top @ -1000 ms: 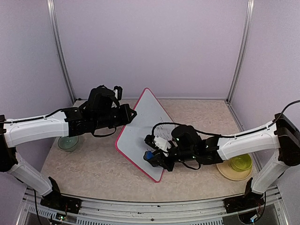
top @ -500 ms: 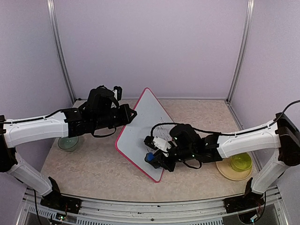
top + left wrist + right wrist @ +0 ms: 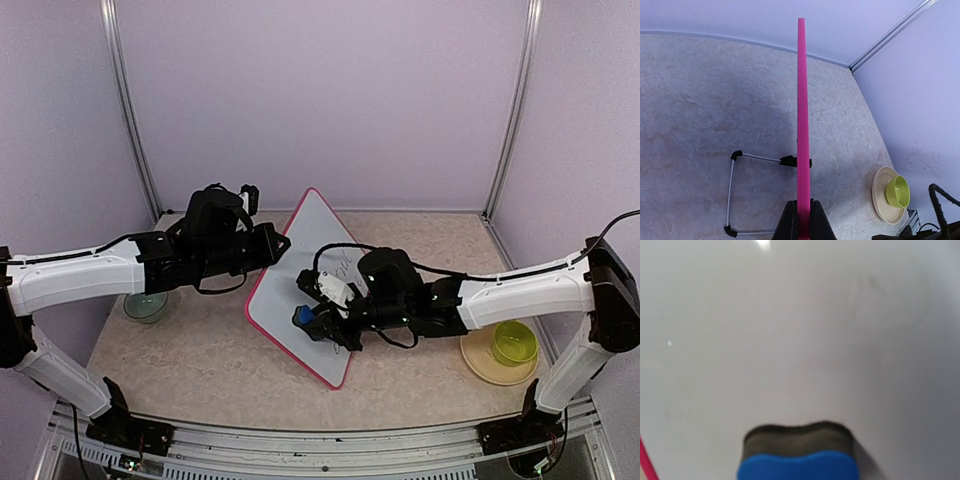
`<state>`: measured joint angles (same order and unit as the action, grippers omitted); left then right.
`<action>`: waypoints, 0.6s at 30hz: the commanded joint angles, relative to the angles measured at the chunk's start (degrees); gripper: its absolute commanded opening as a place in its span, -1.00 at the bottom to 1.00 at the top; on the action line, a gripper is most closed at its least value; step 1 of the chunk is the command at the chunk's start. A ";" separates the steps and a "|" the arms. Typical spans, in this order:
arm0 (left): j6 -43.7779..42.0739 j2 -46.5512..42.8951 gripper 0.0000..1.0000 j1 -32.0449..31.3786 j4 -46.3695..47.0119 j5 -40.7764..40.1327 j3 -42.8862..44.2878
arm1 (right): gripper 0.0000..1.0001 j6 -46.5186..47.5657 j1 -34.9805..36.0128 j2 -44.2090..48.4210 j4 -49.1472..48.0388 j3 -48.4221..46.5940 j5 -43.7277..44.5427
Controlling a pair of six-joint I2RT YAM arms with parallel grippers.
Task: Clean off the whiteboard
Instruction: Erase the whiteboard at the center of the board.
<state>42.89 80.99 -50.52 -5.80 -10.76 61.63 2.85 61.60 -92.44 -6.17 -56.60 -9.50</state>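
Remotely viewed from my desk: whiteboard [image 3: 300,275] stands tilted at mid-table, one corner up, betw. the two arms. L gripper [image 3: 279,243] is pinched tight on the board's upper-left edge. On the L wrist cam I see both black fingers [image 3: 790,225] pressed to either side of the pink rim [image 3: 801,100], w/ the board seen edge-on. A wire stand [image 3: 731,195] w/ black feet reaches out from the board's back to the tabletop.

R gripper [image 3: 318,325] is clamped on a blue eraser [image 3: 303,318], low on the board's face, near the lower-left rim. On the R wrist cam the eraser's dark felt side meets the white surface and its blue back faces the lens; the fingers themselves don't show in that shot. Faint dark scribbles [image 3: 338,262] sit on the board above the eraser.

At far R a green cup [image 3: 515,345] stands on a yellow plate [image 3: 480,368]. At far L a green bowl [image 3: 145,305] sits partly under the L arm. Both are well apart from the board.
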 commanded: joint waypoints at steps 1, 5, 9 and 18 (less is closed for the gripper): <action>0.45 1.54 -1.00 -1.20 -2.99 3.58 -1.65 | -1.00 -0.81 -1.65 -1.70 2.01 6.74 -0.17; 0.35 1.63 -1.00 -1.16 -3.03 3.63 -1.43 | -1.00 -1.80 -2.76 -0.27 1.77 11.12 -0.26; 0.45 1.78 -1.00 -1.11 -2.73 3.94 -1.33 | -1.00 -2.41 -3.22 0.84 1.58 13.33 -0.15; 0.53 1.54 -1.00 -1.16 -3.07 3.70 -1.59 | -1.00 -0.40 -3.24 -0.34 4.43 4.75 -0.85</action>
<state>42.83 80.99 -50.48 -5.48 -10.44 61.63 1.54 58.70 -90.98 -5.19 -46.63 -10.52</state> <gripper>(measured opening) 0.049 0.220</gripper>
